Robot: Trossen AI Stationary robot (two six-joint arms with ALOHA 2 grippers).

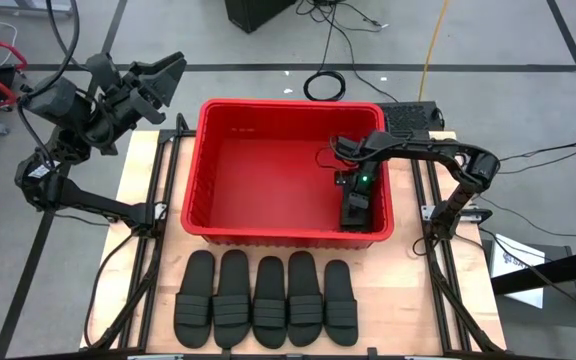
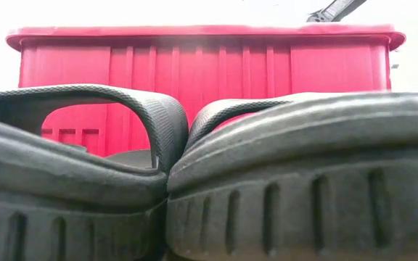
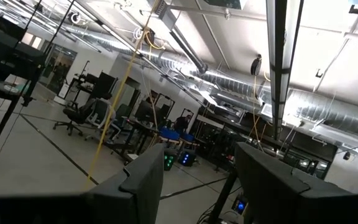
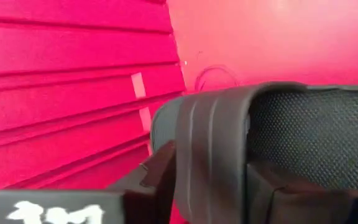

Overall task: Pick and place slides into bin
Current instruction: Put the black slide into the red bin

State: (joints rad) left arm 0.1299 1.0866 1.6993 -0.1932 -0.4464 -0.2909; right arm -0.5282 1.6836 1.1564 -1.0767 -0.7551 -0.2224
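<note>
Six black slides (image 1: pixel 255 303) in all: five lie in a row on the desk (image 1: pixel 138 180), one inside the single red bin (image 1: pixel 268 165). Two arms.

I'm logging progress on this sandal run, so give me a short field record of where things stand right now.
bin: large red plastic tub at table centre
slide in bin: one black rubber sandal at the bin's right end, near the front corner
slides on table: five matching black sandals in a row in front of the bin
right gripper: inside the bin, over the sandal, its fingers either side of the ribbed strap
left gripper: raised beyond the table's far left corner, open, holding nothing
remaining: five to place
</note>
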